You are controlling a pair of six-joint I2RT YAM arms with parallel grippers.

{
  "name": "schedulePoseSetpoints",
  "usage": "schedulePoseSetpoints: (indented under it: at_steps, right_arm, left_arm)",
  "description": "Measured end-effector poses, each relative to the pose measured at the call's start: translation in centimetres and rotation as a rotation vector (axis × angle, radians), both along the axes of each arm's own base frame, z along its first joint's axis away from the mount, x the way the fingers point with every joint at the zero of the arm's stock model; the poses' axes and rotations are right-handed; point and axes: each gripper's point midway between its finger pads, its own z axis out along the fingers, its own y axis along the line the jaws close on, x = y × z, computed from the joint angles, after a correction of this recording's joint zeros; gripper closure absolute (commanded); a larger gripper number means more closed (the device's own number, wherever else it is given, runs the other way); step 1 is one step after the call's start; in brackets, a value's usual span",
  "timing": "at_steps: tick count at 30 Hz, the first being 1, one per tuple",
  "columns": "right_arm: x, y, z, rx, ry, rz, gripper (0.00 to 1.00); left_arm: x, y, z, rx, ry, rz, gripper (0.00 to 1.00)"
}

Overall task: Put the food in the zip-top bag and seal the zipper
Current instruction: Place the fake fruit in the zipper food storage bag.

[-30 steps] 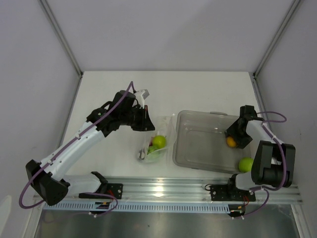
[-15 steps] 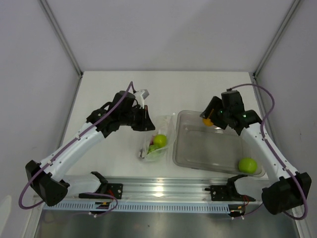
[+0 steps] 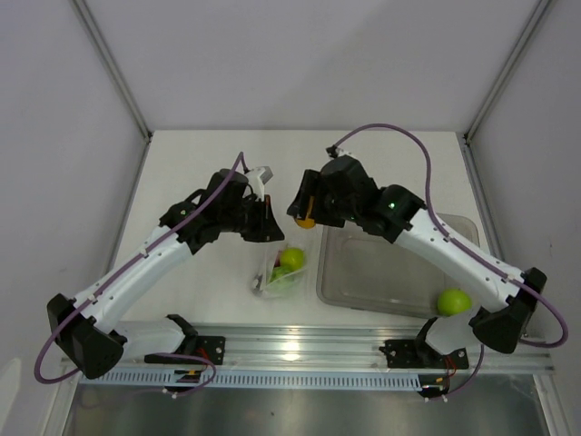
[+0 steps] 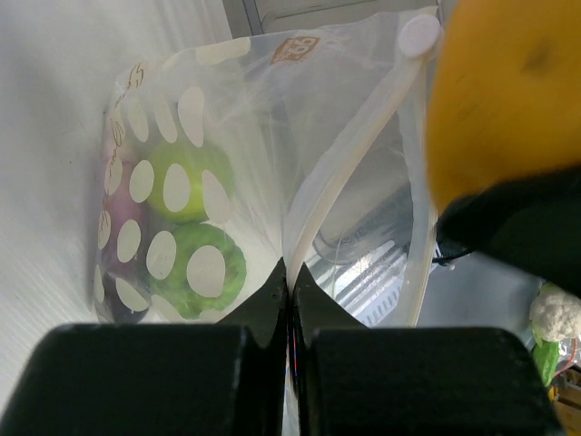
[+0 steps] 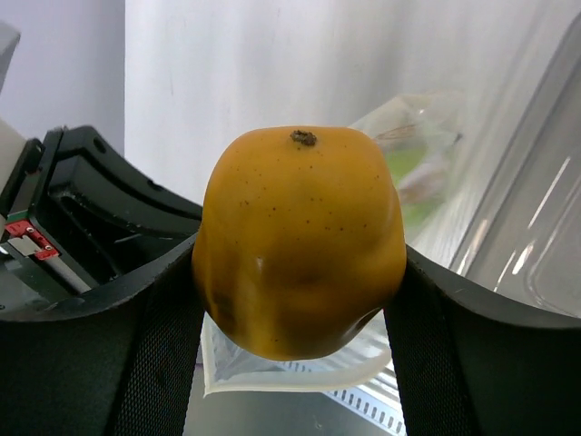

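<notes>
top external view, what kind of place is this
Likely a robot lab test cell: bare grey walls around a white table, arms bolted to an aluminium rail, and a toy orange as prop.

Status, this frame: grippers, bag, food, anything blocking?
Left gripper shut on mouth of clear dotted zip-top bag. Right gripper holds small orange fruit beside it. Round green fruit in clear grey tub. Path looks clear.

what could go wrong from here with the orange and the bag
The left gripper pinches the bag at one spot on its edge, so the mouth may gape too little; the orange could catch the edge and roll off. The right gripper sits close to the left one, so they might bump.
</notes>
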Motion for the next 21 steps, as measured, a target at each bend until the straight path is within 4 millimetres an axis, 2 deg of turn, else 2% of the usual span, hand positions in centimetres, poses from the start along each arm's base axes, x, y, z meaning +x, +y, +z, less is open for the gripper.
schedulePoseSetpoints:
  at_steps: [3, 7, 8, 10, 11, 13, 19, 21]
  right_arm:
    - [-0.8, 1.8, -0.7, -0.035, 0.006, 0.033, 0.68]
    - [-1.7, 2.9, -1.3, -0.074, 0.006, 0.054, 0.61]
    - [-2.0, 3.0, -1.3, -0.080, 0.004, 0.058, 0.54]
    - [-2.5, 3.1, -1.5, -0.094, 0.002, 0.062, 0.48]
    - [-2.7, 3.1, -1.5, -0.101, 0.000, 0.061, 0.40]
    - [-3.0, 3.1, -1.7, -0.113, -0.001, 0.064, 0.35]
    - [-3.2, 3.3, -1.6, -0.135, -0.007, 0.061, 0.01]
    - [-3.1, 3.1, -1.4, -0.139, -0.012, 0.054, 0.00]
  left_arm:
    - [0.0, 0.0, 0.0, 0.001, -0.001, 0.002, 0.99]
    - [0.1, 0.1, 0.0, 0.003, -0.001, 0.004, 0.99]
    - [0.1, 0.1, 0.0, 0.004, -0.002, 0.005, 0.99]
    - [0.1, 0.1, 0.0, 0.004, -0.002, 0.005, 0.99]
    - [0.1, 0.1, 0.0, 0.004, -0.002, 0.005, 0.99]
    - [0.1, 0.1, 0.0, 0.003, -0.002, 0.005, 0.99]
    - [0.1, 0.1, 0.1, 0.002, -0.004, 0.006, 0.99]
    - [0.0, 0.1, 0.1, 0.001, -0.005, 0.006, 0.99]
